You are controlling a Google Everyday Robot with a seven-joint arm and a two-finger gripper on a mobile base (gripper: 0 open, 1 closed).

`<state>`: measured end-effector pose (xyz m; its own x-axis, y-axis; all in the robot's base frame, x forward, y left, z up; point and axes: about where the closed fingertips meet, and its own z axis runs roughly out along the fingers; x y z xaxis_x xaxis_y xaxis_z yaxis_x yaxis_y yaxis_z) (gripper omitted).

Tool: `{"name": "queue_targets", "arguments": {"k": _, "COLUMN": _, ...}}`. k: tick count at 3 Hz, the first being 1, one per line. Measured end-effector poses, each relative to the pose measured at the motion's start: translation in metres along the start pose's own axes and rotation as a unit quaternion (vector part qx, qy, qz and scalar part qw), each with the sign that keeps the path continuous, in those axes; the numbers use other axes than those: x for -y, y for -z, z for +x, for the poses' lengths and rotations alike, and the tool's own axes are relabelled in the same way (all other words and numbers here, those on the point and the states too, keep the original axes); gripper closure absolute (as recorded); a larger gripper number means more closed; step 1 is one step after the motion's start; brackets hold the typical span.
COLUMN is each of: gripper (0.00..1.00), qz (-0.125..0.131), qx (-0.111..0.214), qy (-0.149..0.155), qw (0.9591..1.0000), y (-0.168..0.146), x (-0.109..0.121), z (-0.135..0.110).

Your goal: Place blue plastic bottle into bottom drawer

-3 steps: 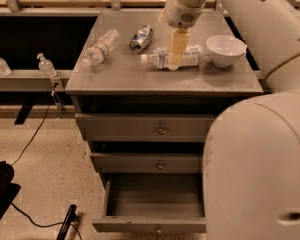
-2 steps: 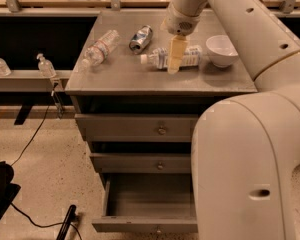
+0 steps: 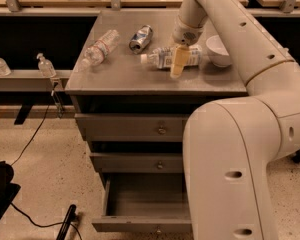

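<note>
- Dropped slightly since a second ago: gripper (image 3: 176,63), now down at the middle of the blue plastic bottle (image 3: 160,58); bottle itself unmoved.
- Lying on its side on the grey cabinet top (image 3: 120,76), white cap pointing left, clear body wrapped in a pale blue-and-white label with a dark mark; base just beside a white bowl (image 3: 217,51).
- Reaching in from the lower right, arm (image 3: 225,29) rising and bending over at the top, wrist hanging near vertical over the bottle.
- Cannot tell whether the claw is spread or clamped.
- Pulled open, well below: bottom drawer (image 3: 140,199).
</note>
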<state>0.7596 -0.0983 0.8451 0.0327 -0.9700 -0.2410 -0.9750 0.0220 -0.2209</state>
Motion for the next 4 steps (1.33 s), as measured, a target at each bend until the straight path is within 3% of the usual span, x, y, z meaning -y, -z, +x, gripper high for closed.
{"name": "queue_targets", "arguments": {"k": 1, "gripper": 0.44, "qz": -0.014, "qx": 0.005, "qy": 0.001, "qw": 0.9999, "y": -0.005, "x": -0.005, "z": 0.003}}
{"name": "queue_targets", "arguments": {"k": 2, "gripper": 0.69, "qz": -0.027, "qx": 0.019, "qy": 0.007, "qw": 0.9995, "y": 0.010, "x": -0.020, "z": 0.008}}
{"name": "queue_targets", "arguments": {"k": 3, "gripper": 0.98, "qz": -0.015, "qx": 0.047, "qy": 0.015, "qw": 0.9987, "y": 0.058, "x": -0.048, "z": 0.003}}
{"name": "queue_targets", "arguments": {"k": 4, "gripper": 1.00, "qz": 0.039, "qx": 0.089, "qy": 0.004, "qw": 0.9952, "y": 0.128, "x": -0.107, "z": -0.009}}
